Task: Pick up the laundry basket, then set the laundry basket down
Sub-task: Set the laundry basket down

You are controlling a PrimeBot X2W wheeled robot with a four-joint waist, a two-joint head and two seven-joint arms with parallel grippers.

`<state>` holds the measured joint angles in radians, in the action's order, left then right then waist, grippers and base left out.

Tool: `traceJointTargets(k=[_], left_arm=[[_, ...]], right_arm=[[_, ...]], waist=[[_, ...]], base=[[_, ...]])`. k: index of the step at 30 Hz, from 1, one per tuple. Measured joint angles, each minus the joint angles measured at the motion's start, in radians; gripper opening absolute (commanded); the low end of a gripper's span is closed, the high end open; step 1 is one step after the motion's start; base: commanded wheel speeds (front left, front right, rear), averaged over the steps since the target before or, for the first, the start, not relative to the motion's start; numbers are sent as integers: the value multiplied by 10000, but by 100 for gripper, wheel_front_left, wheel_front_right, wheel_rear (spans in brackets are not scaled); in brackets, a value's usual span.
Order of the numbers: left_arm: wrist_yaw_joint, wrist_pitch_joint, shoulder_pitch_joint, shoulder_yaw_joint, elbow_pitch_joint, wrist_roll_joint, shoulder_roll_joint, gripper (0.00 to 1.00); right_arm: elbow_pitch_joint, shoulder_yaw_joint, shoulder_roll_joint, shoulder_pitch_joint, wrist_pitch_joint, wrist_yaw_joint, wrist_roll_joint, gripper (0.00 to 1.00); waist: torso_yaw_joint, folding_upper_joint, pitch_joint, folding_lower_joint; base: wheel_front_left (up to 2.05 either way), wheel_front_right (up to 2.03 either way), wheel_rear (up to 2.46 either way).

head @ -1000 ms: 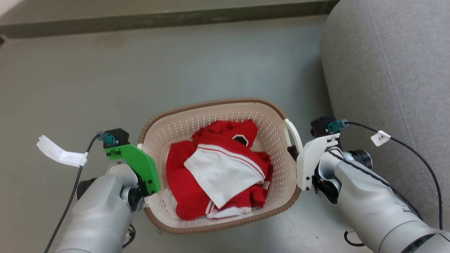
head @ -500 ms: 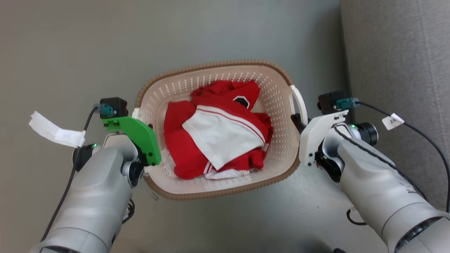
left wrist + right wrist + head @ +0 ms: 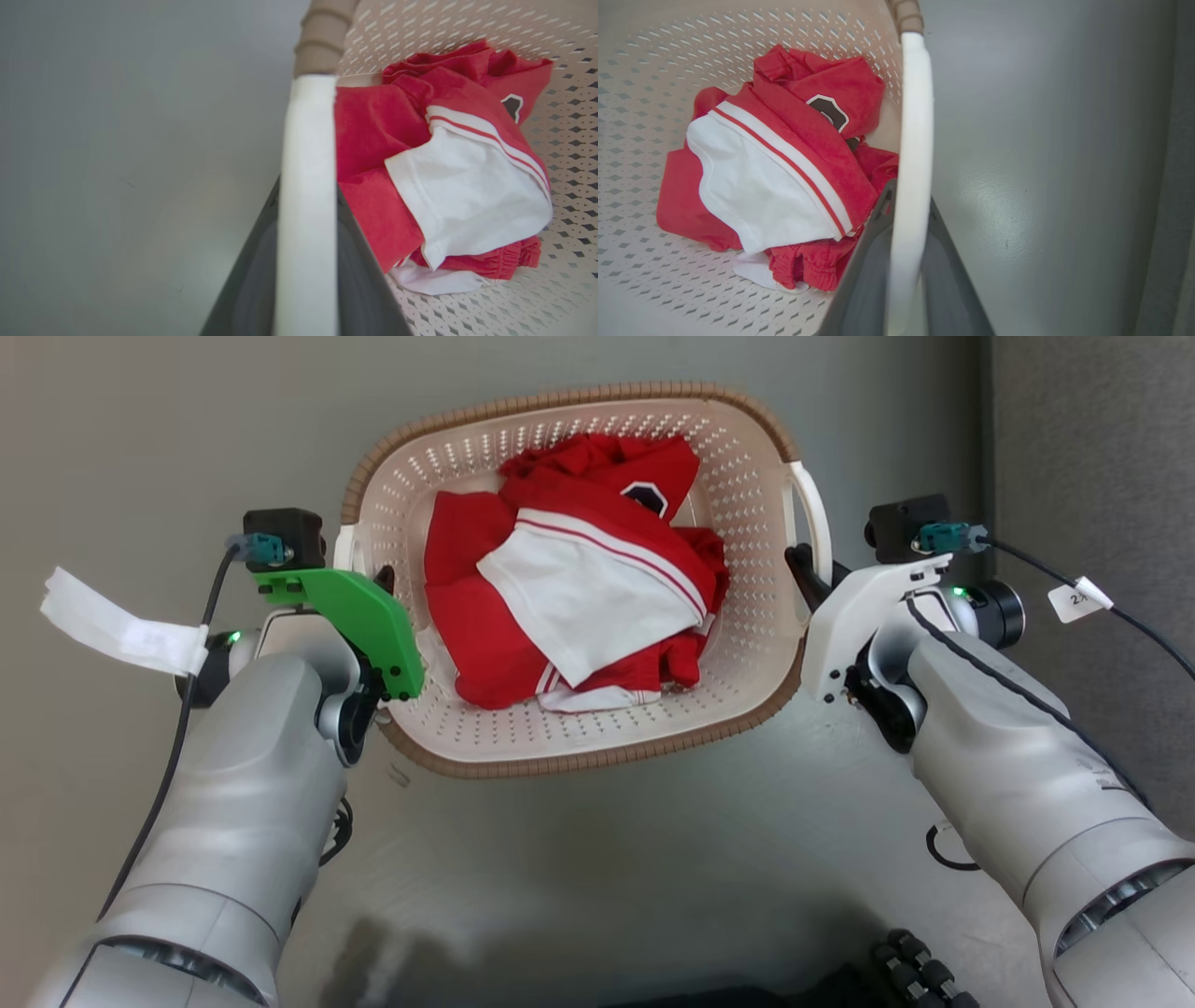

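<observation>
The laundry basket (image 3: 560, 765), cream with a brown woven-look rim, sits between my two arms in the head view and holds red and white clothes (image 3: 579, 588). My left gripper (image 3: 375, 586) is shut on the basket's left white handle (image 3: 306, 140), which runs between the two dark fingers (image 3: 252, 280) in the left wrist view. My right gripper (image 3: 805, 569) is shut on the right white handle (image 3: 913, 116), with a dark finger (image 3: 864, 270) on either side of it. The basket's underside is hidden, so I cannot tell whether it touches the floor.
A grey sofa (image 3: 1092, 448) stands close to the right of the basket and my right arm. Smooth grey floor (image 3: 597, 868) lies around the basket. A dark part of my base (image 3: 915, 971) shows at the bottom edge.
The camera has moved: the far wall edge is gone and the sofa has slid right. Basket and both grippers sit higher and slightly larger in the picture. Both holds on the handles are unchanged.
</observation>
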<state>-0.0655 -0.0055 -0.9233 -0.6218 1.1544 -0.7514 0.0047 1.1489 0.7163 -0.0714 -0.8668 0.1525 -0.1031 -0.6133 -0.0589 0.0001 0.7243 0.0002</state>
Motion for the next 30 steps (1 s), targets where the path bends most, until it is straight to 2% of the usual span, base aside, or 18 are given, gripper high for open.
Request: traceJointTargets(k=[11,30], left_arm=[[44,-573,-390,-98,305,259,-8,0],[35,-744,-656,-263,704,349,-50,0]], right_arm=[[205,-21,82,-269,305,-8,-2,0],[470,13,188,-291,395,-128,-75,0]], waist=[[102,0,1146,0],[50,0,1714,-2]], base=[[0,0,0],[0,0,0]])
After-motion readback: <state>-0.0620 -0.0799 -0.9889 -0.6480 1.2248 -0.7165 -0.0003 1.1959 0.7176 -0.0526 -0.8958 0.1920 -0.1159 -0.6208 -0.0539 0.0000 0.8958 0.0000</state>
